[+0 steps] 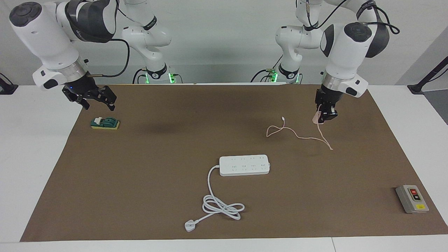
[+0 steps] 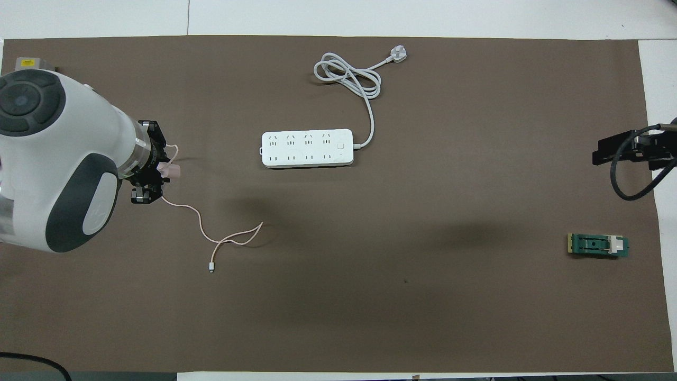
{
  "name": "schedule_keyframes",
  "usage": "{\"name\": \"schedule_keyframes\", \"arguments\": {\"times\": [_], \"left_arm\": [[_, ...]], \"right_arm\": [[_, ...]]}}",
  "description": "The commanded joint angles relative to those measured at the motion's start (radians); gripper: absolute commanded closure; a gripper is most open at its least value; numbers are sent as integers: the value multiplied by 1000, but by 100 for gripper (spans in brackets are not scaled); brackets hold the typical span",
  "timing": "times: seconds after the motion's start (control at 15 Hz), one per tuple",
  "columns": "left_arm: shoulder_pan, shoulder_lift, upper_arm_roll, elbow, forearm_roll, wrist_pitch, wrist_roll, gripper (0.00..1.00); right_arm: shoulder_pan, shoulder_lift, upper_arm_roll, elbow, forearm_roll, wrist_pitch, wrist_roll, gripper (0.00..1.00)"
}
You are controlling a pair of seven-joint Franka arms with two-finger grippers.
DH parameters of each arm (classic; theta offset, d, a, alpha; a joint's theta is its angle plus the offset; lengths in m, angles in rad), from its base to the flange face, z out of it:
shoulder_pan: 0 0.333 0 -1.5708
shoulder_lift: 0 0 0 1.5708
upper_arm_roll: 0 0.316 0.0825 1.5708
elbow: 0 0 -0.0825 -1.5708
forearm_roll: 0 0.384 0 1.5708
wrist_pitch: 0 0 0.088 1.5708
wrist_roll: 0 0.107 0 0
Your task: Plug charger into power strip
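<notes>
The power strip point(image 1: 244, 165) point(image 2: 307, 148) is a long white bar lying flat mid-mat, sockets up. My left gripper point(image 1: 323, 113) point(image 2: 153, 174) hangs over the mat toward the left arm's end of the table, shut on the charger point(image 1: 316, 119) point(image 2: 170, 170), a small pale-pink cube. Its thin pink cable point(image 1: 297, 134) point(image 2: 195, 217) drops to the mat and trails in loops to a small connector point(image 1: 283, 119) point(image 2: 211, 269). My right gripper point(image 1: 92, 98) waits open and empty, raised over the mat's edge at the right arm's end.
The strip's thick white cord point(image 1: 222, 206) point(image 2: 349, 79) coils farther from the robots and ends in a flat white plug point(image 1: 190, 225) point(image 2: 398, 54). A grey button box point(image 1: 412, 198) sits at the left arm's end. A green block point(image 1: 105, 123) point(image 2: 597, 245) lies near the right gripper.
</notes>
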Motion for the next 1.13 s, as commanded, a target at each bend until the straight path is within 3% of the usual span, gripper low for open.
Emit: {"name": "schedule_keyframes", "arguments": {"times": [0.0,0.27,0.73,0.93,1.06], "left_arm": [[-36,68,18,94,36,-63,-48,100],[-71,125,18,146,29,-76,-82,100],[-104,299,19,361,-3,-134,-83,100],[-124,445,27,528,-6,-226,-89,100],[-132,488,28,584,-16,-234,-109,100]], "right_arm": [[-1,-14,-2,-9,-11,-2,-13,0],[-1,-14,-2,-9,-11,-2,-13,0],[-2,-14,-2,-9,-11,-1,-13,0],[-1,-14,-2,-9,-11,-2,-13,0],[-1,-14,-2,-9,-11,0,-13,0]]}}
